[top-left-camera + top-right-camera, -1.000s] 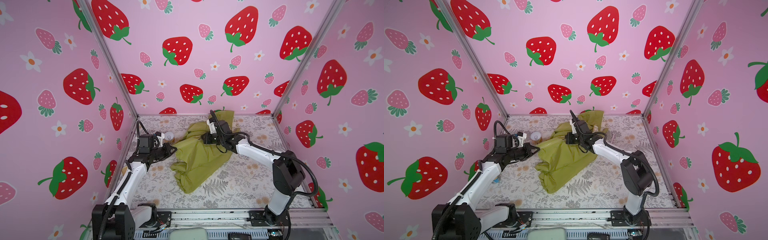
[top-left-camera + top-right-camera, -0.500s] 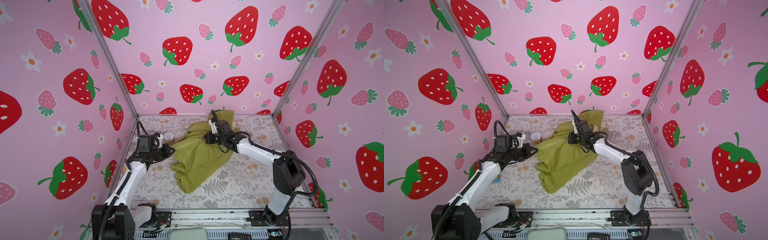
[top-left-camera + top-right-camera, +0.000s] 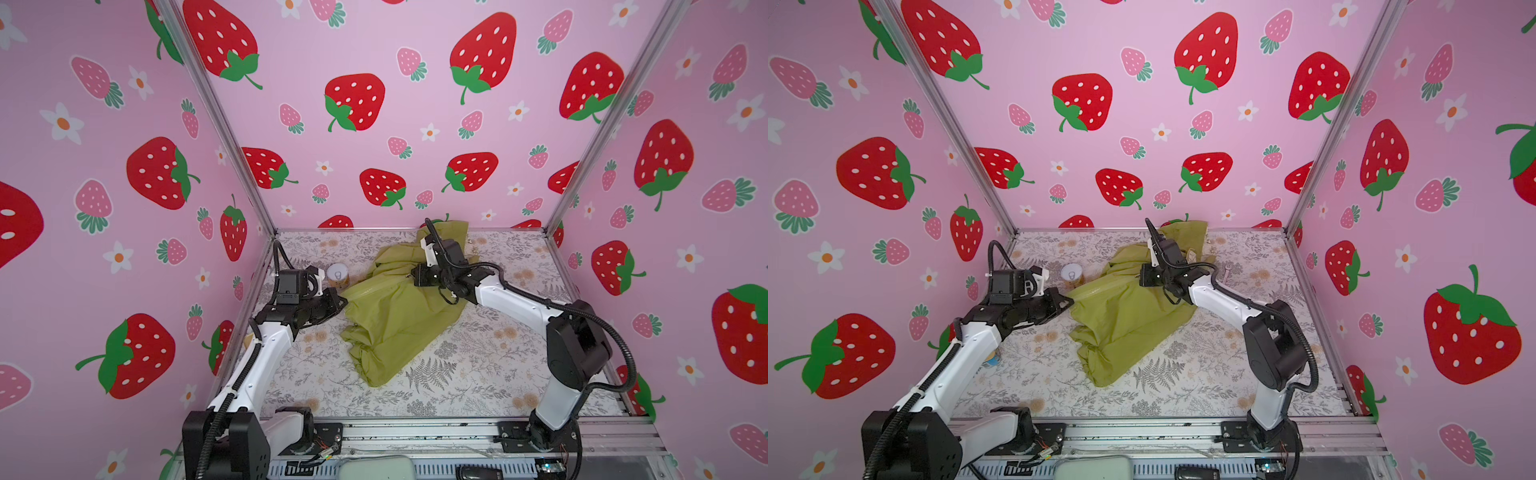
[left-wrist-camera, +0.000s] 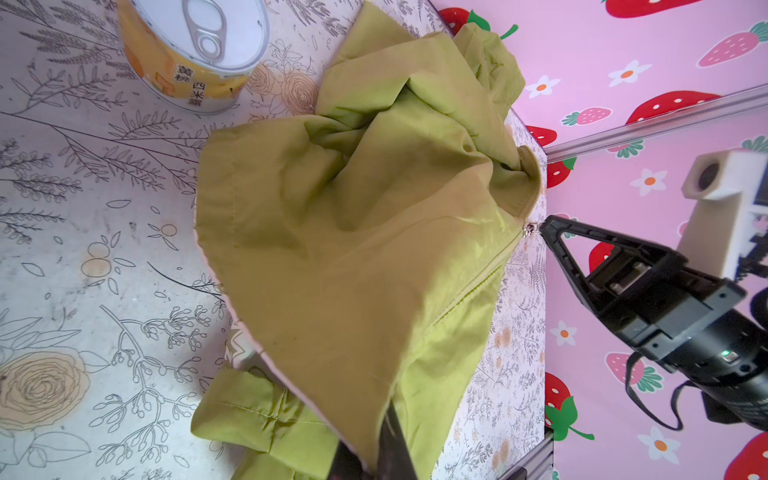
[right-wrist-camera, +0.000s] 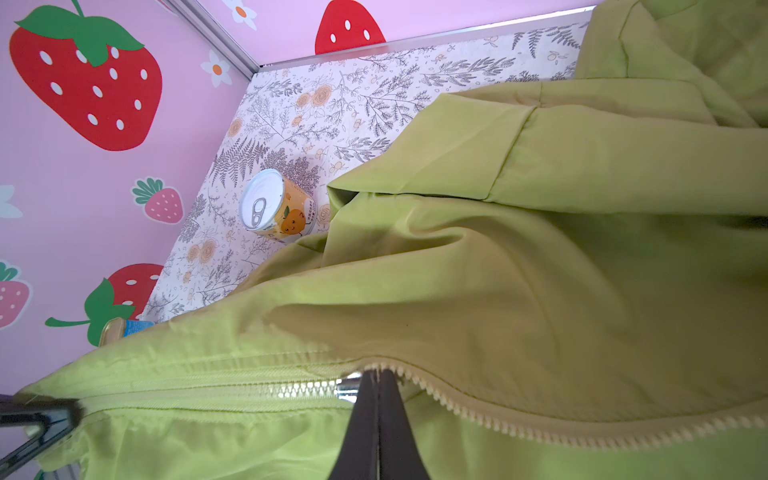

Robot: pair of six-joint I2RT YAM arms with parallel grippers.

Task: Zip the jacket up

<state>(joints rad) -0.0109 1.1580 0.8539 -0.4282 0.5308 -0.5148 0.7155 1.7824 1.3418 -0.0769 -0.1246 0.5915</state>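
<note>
Tension along the zip (image 5: 270, 390) is what this step needs. The jacket (image 3: 399, 316) lies crumpled on the middle of the table (image 3: 478, 374) and reaches to the back wall (image 3: 395, 124), with a can (image 3: 337, 276) just beside its left edge. The left gripper (image 3: 341, 300) is clenched on the hem at the zip's lower end. The right gripper (image 5: 376, 374) is clenched at the slider (image 5: 348, 384), apparently on its pull. In the right wrist view the teeth are joined behind the slider and parted ahead of it, so the job looks partway done.

To do it well, I would have the left arm anchor the hem firmly while the right arm draws the slider straight along the line of teeth, away from the anchor. A low, steady pull should stop loose cloth getting caught. A sideways pull could jam the slider or slip the pull free.

In both top views the zip runs across from the left gripper to the right one, angled slightly toward the back. The jacket's long axis runs front to back, with the hood end (image 3: 451, 232) against the back wall and a bunched end toward the front.
</note>
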